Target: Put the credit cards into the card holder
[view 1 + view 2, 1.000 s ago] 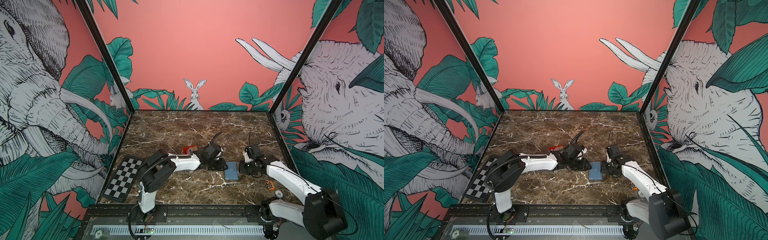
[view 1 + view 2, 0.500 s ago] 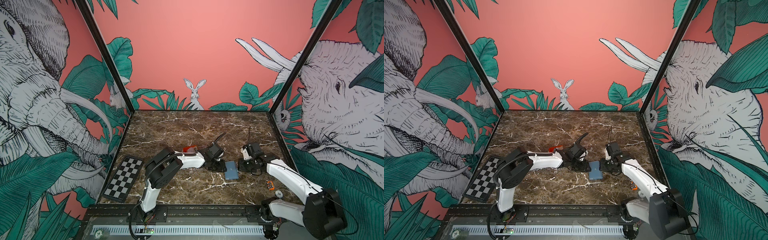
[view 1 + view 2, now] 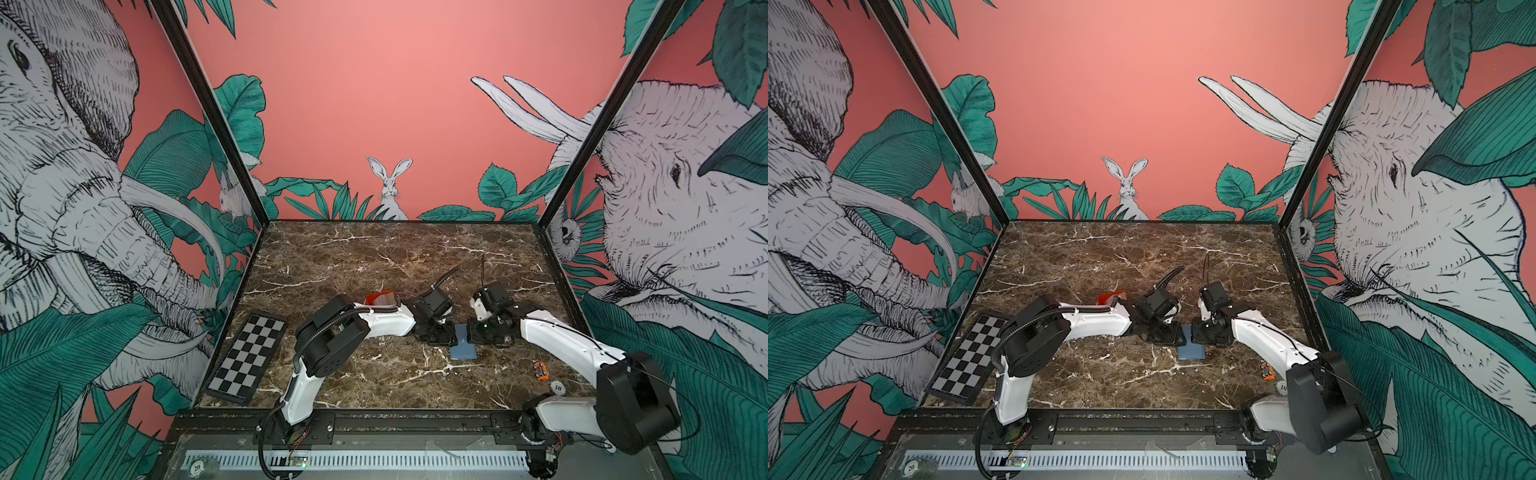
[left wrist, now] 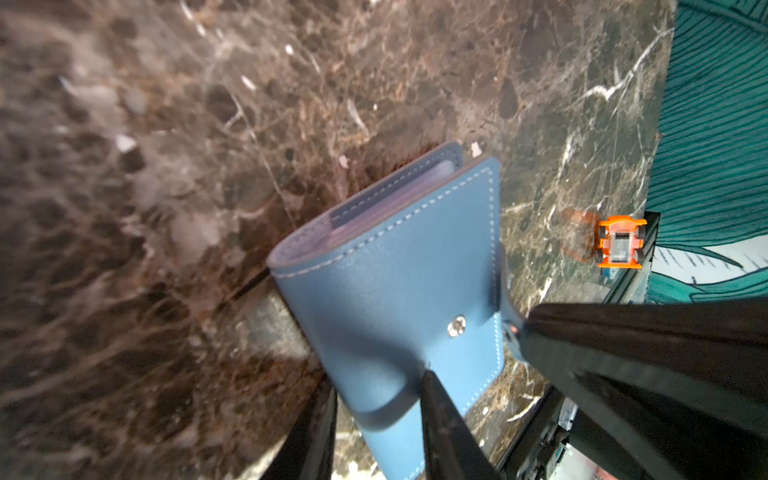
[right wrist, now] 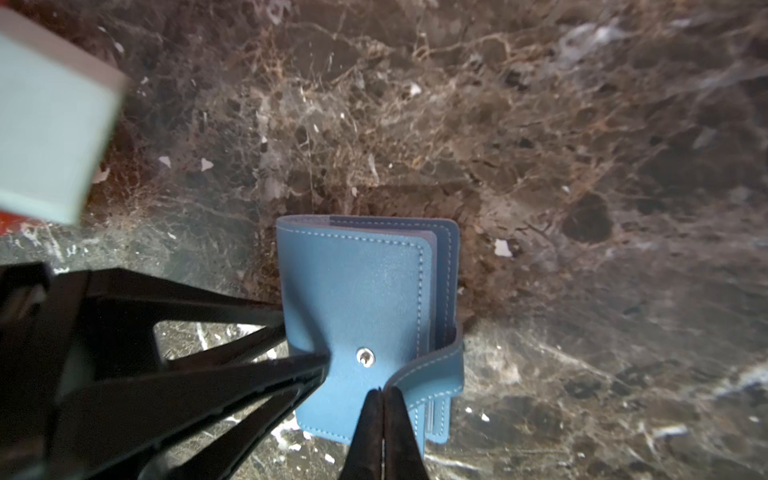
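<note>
The slate-blue card holder (image 3: 463,348) (image 3: 1191,350) lies folded on the marble between both arms. My left gripper (image 4: 378,382) (image 3: 445,337) is shut on its spine side, one finger (image 4: 436,407) on the cover and the other at its edge. My right gripper (image 5: 380,392) (image 3: 473,334) is shut on the snap tab (image 5: 432,368), which curls away from the bare stud (image 5: 365,356). I cannot make out the credit cards. Something red and pale (image 3: 380,298) peeks over the left forearm, mostly hidden.
A checkerboard panel (image 3: 249,357) lies at the left front. A small orange toy car (image 3: 539,370) (image 4: 619,245) and a white round token (image 3: 557,388) sit at the right front. Walls close in on three sides.
The left arm's elbow has swung right and risen. Both grippers have stayed at the card holder, which has barely shifted.
</note>
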Controlling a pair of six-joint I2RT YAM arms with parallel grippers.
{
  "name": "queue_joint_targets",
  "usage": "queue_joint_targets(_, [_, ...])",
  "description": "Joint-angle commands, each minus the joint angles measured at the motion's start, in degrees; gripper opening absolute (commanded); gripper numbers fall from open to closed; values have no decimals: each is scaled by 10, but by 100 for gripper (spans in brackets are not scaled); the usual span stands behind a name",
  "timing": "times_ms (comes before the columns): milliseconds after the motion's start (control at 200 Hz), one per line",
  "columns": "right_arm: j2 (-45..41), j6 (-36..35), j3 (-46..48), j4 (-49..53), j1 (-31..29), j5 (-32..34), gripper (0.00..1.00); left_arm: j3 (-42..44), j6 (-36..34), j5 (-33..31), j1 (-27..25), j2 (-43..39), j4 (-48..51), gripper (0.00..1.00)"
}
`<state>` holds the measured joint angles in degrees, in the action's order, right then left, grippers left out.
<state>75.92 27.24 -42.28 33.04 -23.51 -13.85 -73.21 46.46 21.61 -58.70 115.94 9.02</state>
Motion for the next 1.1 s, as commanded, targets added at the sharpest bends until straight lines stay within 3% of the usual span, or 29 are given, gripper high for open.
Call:
queue_joint_targets(0, [7,9,-2,-27,-5,-9,0,-7,-5,-6,-4,-1,8,35])
queue_joint_targets(1090, [49,41,-3,-45,-28,32,0,-10,2,3,-10,8,-12,34])
